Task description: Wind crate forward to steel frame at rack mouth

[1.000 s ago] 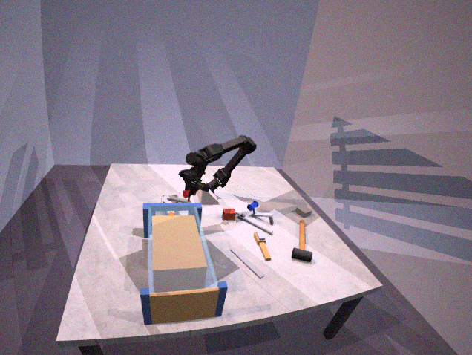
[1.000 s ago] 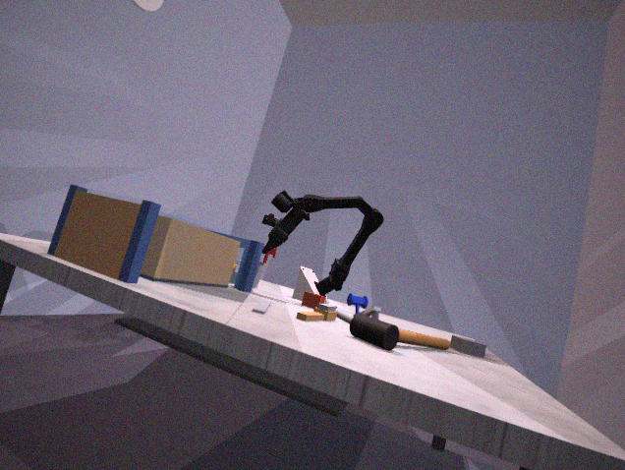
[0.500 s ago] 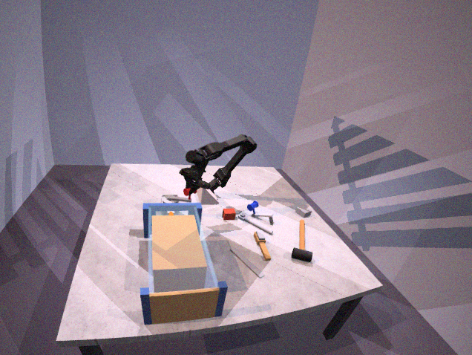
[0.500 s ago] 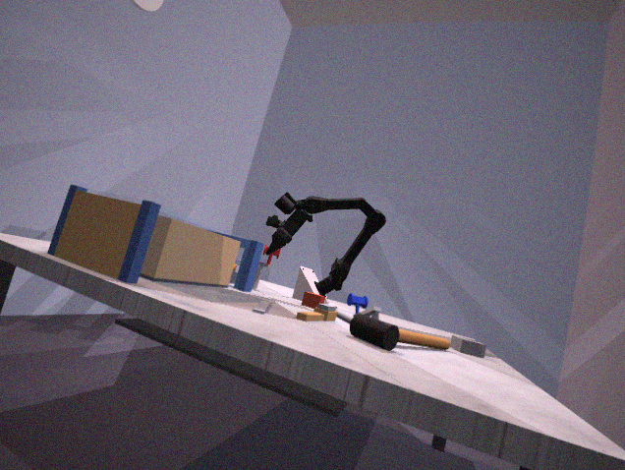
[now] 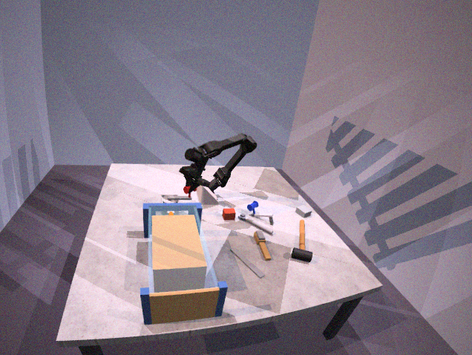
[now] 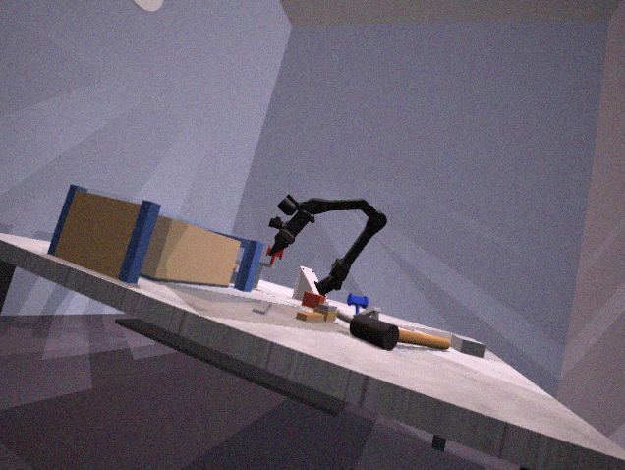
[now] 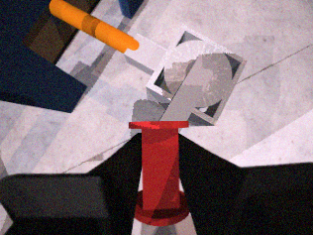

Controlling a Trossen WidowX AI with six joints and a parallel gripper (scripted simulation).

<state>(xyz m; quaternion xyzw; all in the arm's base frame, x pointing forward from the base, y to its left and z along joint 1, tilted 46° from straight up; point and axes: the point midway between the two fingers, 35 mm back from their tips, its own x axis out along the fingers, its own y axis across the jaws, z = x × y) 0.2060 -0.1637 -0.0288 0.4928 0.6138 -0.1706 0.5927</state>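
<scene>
The tan crate (image 5: 177,240) lies flat inside the clear-panelled cubby with blue corner posts (image 5: 172,209); it also shows in the side view (image 6: 189,258). An orange strap (image 7: 94,26) runs from its front toward the grey winch (image 7: 203,78), which stands on the bench just beyond the cubby mouth (image 5: 176,197). My gripper (image 7: 156,137) is shut on the red grip of the winch handle (image 7: 159,163), just above the winch (image 5: 187,189). The handle's grey arm (image 7: 185,98) reaches over the winch's round top. I cannot tell whether its key sits in the hole.
Right of the cubby lie a red block (image 5: 228,213), a blue T-handle (image 5: 252,206), a grey ratchet (image 5: 255,224), a wooden-handled tool (image 5: 262,246), a black-headed mallet (image 5: 302,246), a steel rule (image 5: 247,263) and a grey block (image 5: 303,211). A pale wedge (image 5: 208,196) stands by the arm's base.
</scene>
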